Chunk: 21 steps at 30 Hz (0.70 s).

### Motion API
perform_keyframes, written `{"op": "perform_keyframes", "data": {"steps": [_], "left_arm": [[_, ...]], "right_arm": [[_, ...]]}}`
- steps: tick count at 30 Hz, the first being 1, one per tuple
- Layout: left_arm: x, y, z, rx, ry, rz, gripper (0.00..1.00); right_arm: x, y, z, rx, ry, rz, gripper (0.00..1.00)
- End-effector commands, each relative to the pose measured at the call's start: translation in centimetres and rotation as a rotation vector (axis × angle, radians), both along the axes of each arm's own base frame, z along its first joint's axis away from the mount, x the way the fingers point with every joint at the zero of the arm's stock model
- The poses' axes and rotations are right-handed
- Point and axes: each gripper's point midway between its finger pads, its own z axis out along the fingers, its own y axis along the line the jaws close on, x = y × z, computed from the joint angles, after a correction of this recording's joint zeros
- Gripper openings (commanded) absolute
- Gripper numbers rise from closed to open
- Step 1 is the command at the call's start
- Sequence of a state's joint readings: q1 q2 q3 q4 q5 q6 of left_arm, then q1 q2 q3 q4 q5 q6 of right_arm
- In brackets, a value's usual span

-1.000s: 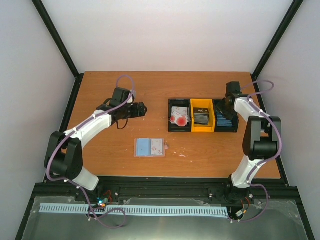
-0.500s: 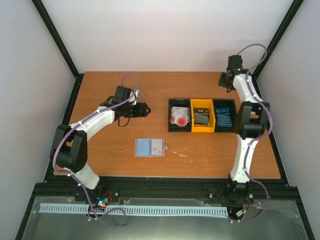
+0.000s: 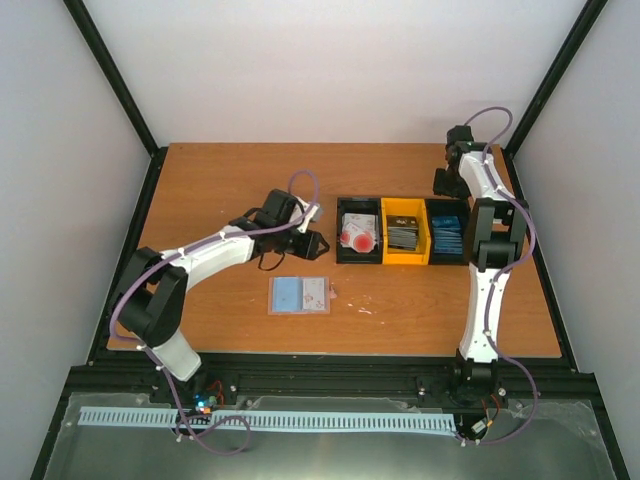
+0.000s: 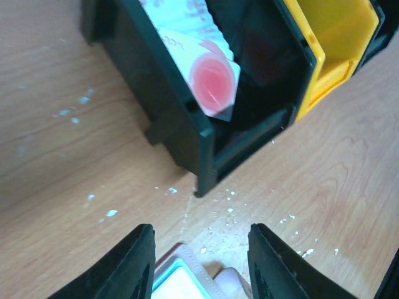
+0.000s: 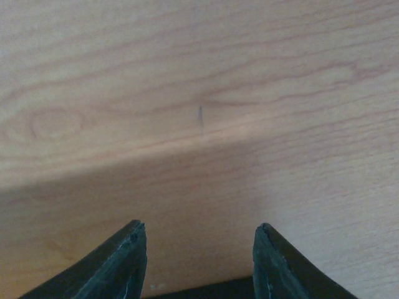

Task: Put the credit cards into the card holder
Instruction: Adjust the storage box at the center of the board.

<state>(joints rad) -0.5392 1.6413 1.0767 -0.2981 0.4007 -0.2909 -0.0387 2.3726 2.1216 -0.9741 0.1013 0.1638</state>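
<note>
As far as can be seen, one card is in the holder (image 3: 300, 296) already. It lies open and flat on the table (image 3: 210, 180), near the front edge, pale blue inside up. That a slot is already filled can be told by the white right half of the holder in the top view.

The cards are kept in three bins in a row, behind and to the right of the holder: white-and-red cards (image 3: 358, 234) in the left black bin (image 3: 341, 232), grey cards (image 3: 404, 236) in the yellow bin (image 3: 405, 259), and blue cards (image 3: 448, 238) in the right black bin (image 3: 449, 260). So nearly the whole task is judged to be left: each further card must be picked, carried and slid into a slot.

The left gripper (image 4: 201, 230) is held partly open and empty, between the holder and the left black bin. The right gripper (image 5: 199, 225) is also parted and empty, raised beyond the bins at the far right.

The whole layout and both arms are given only by the top view. Closer up in the left wrist view are seen the red circle on the top card, the corner of the holder under the fingers (image 4: 140, 261) and white specks (image 4: 87, 99) on the wood. In the right wrist view only bare wood and a black edge are shown.
</note>
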Motion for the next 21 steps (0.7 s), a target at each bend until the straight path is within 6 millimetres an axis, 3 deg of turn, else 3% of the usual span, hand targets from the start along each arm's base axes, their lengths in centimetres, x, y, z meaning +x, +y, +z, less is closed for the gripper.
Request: {"op": "perform_keyframes", "data": {"steps": [1, 7, 16, 21], "left_arm": [[-0.9, -2.4, -1.1, 0.006, -0.052, -0.102, 0.42], [-3.3, -4.5, -4.3, 0.055, -0.044, -0.169, 0.35], [-0.9, -4.5, -7.7, 0.120, -0.025, -0.031, 0.28], [0.7, -4.7, -8.8, 0.140, -0.026, 0.026, 0.27]], "right_arm": [[-3.8, 0.4, -0.3, 0.007, 0.092, 0.054, 0.47], [-7.1, 1.0, -0.3, 0.050, 0.110, 0.007, 0.47], [-12.4, 1.9, 1.5, 0.104, 0.086, -0.059, 0.47], [-13.2, 1.3, 4.3, 0.078, 0.012, -0.082, 0.47]]}}
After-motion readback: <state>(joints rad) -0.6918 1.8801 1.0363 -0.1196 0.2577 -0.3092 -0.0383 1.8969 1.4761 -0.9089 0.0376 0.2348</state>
